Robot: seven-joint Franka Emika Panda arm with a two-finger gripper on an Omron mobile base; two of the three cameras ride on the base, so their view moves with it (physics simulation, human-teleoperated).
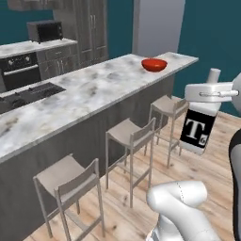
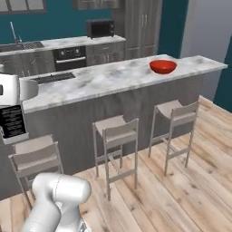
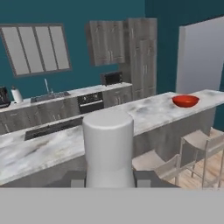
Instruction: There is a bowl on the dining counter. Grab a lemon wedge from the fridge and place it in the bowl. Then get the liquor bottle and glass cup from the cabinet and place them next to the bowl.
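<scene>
The liquor bottle [image 1: 198, 129] was held clamped between the jaws of the gripper [image 1: 207, 92] at the right edge of the left base view, upright, its black label with the white "T" facing the camera, in the air above the wooden floor [image 1: 207, 164]. In the hand view its pale cap [image 3: 108, 146] was seen at lower centre. The red bowl [image 1: 154, 64] sat toward the far end of the dining counter [image 1: 84, 92], in the upper middle of that view, well apart from the bottle. Pale stools [image 1: 133, 136] were lined along the counter's near side. The grey doorway [image 1: 157, 26] was seen behind the bowl.
</scene>
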